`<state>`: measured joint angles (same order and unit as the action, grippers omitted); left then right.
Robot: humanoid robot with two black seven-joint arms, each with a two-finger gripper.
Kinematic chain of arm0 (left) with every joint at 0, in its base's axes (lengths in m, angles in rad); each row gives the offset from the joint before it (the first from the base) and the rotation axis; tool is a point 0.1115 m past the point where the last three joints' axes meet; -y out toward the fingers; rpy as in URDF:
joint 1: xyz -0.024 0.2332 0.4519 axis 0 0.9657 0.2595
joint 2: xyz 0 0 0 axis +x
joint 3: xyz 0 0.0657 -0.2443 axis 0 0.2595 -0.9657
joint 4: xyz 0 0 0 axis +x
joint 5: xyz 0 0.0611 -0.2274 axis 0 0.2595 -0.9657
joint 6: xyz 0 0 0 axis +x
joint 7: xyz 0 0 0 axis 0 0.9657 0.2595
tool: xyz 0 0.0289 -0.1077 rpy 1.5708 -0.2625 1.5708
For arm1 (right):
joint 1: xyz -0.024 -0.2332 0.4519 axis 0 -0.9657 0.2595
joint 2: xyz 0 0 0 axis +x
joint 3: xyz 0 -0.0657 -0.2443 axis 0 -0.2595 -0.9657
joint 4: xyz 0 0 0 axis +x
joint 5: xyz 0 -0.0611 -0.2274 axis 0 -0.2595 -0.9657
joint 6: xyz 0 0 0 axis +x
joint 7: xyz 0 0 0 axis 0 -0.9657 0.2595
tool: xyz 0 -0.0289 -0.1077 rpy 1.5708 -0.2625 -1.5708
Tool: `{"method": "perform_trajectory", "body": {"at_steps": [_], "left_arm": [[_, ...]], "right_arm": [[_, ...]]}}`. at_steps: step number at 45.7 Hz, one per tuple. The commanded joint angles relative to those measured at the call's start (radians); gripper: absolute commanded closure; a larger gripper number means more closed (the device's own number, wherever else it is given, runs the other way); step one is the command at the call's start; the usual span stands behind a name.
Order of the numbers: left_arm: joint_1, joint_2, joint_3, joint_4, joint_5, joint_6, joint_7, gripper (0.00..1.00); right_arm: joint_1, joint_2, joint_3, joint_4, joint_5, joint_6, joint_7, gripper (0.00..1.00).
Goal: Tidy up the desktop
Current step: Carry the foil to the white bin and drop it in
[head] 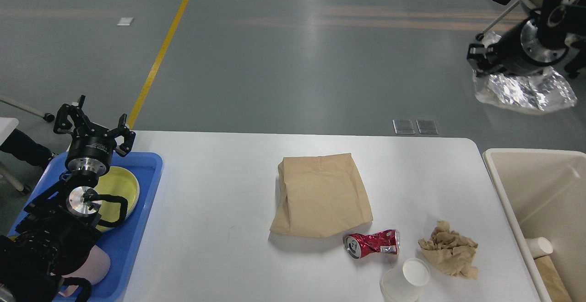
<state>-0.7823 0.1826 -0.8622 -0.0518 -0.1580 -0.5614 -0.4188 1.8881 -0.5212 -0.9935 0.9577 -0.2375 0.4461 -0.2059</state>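
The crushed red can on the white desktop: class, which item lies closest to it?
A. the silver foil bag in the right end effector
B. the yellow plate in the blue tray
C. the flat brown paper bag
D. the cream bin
C: the crushed red can lies just off the lower right corner of the flat brown paper bag on the desktop; the other items are far away.

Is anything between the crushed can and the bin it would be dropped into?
Partly. The crumpled brown paper lies on the desktop between the crushed red can and the cream bin; the white paper cup sits just nearer. Lifted over, nothing visible blocks it.
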Motion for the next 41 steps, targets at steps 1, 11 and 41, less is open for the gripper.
{"method": "perform_trajectory", "body": {"at_steps": [1, 11, 41], "left_arm": [[0.000, 0.000, 0.000, 0.001, 0.000, 0.000, 0.000, 0.04], [0.000, 0.000, 0.000, 0.000, 0.000, 0.000, 0.000, 0.04], [0.000, 0.000, 0.000, 0.000, 0.000, 0.000, 0.000, 0.04]], "right_arm": [[-0.125, -0.046, -0.043, -0.030, -0.002, -0.096, 0.000, 1.00], [-0.469, -0.060, -0.033, -0.186, 0.004, -0.231, 0.000, 1.00], [-0.828, 0.056, -0.016, -0.430, 0.009, -0.331, 0.002, 0.00]]}}
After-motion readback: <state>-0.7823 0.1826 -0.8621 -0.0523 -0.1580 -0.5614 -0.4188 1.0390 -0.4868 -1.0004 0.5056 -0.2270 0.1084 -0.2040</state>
